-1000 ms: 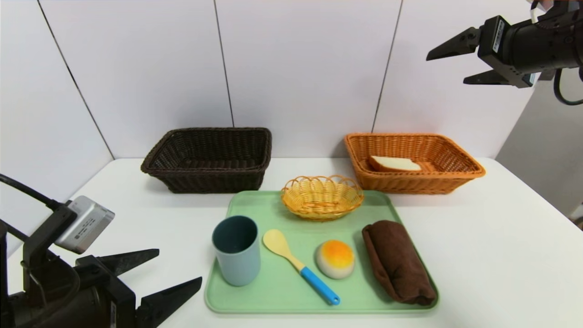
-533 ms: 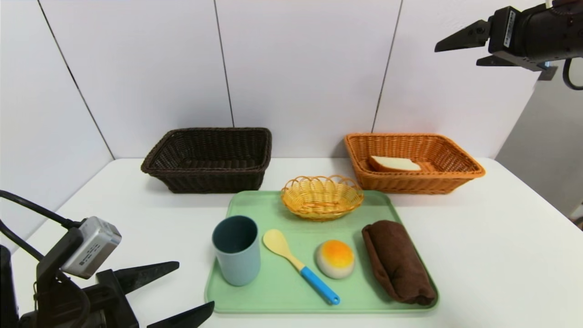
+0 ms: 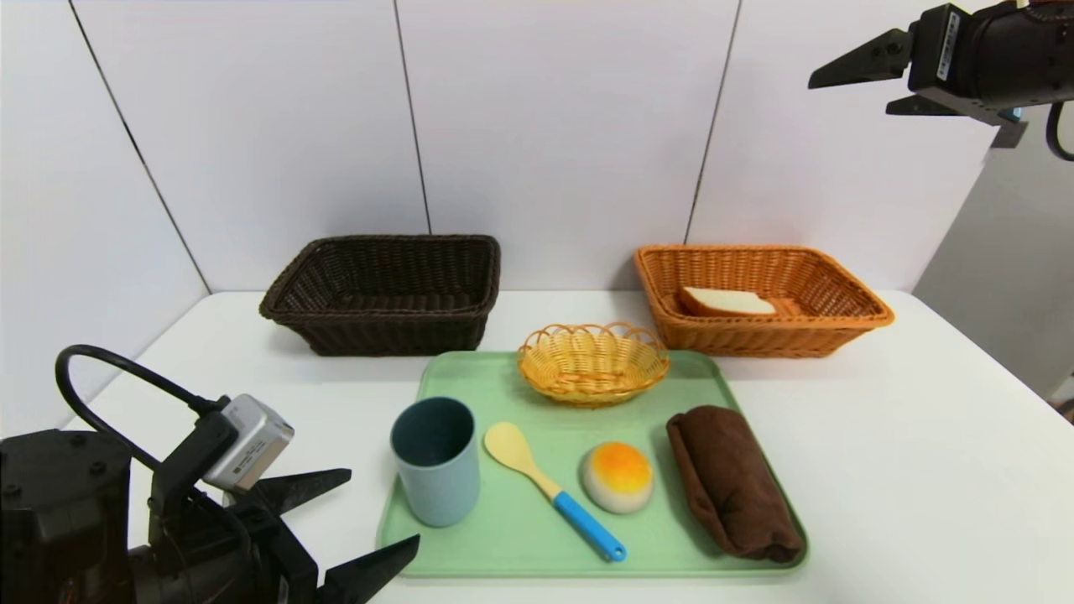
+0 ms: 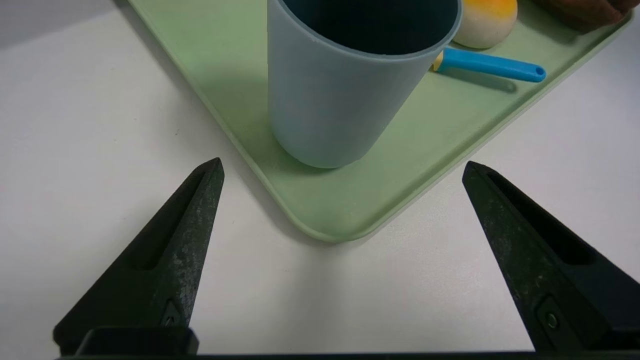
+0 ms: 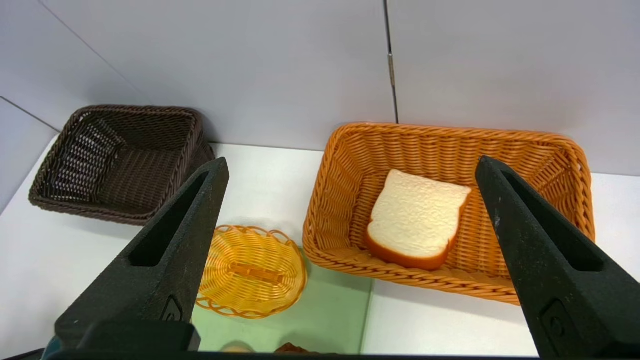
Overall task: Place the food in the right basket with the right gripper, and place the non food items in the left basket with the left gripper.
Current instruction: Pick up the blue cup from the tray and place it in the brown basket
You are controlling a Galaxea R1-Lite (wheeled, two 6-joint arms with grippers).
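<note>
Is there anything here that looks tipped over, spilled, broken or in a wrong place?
Nothing stands out. The cup stands upright on the green tray, with the spoon, bun and rolled towel lying beside it. The bread slice lies flat in the orange basket.
</note>
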